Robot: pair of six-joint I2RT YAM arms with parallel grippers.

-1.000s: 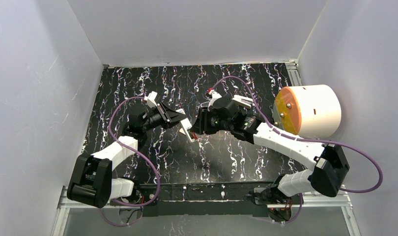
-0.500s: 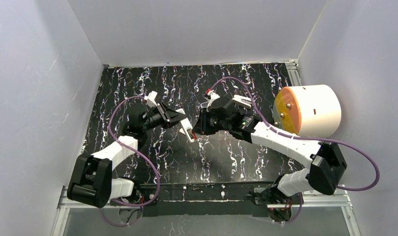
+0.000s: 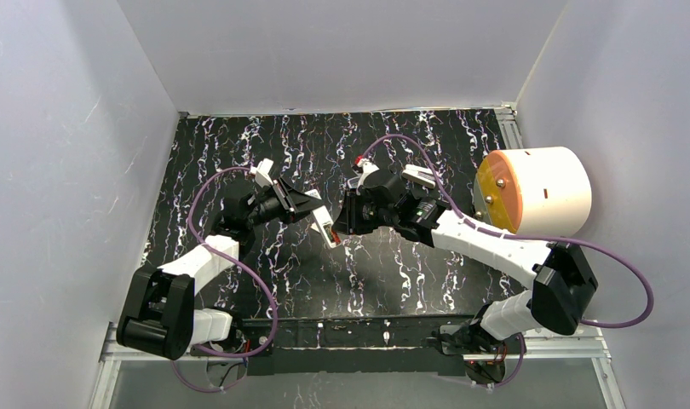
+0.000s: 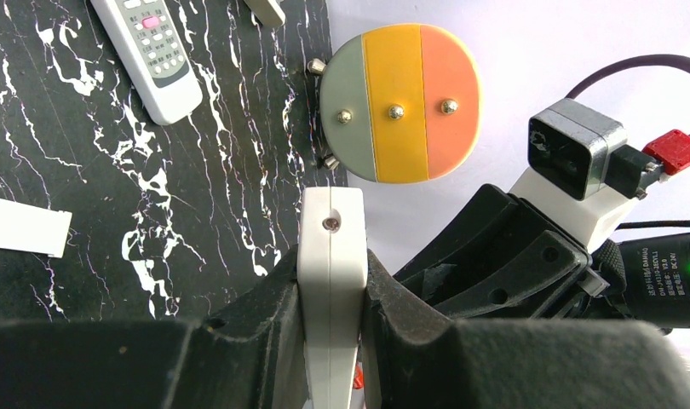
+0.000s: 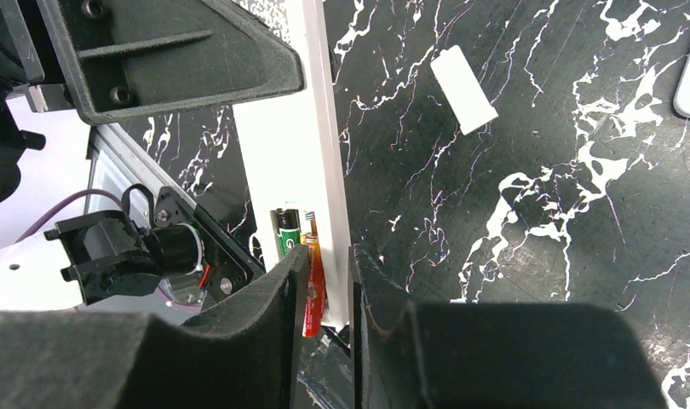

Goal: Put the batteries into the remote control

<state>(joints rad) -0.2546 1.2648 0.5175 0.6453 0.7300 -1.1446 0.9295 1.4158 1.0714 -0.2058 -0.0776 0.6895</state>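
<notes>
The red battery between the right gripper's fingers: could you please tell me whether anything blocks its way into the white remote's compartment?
Nothing visible does. The slim red battery lies between the right gripper's fingers, at the white plastic remote control's open bay, beside a seated green-and-black battery. The left gripper clamps the remote farther along.

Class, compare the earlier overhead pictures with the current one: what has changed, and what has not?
The right arm's elbow crept leftward, and the right gripper sank slightly. Nothing was visibly picked up or released. The left gripper stays shut on the remote, unmoved.
</notes>
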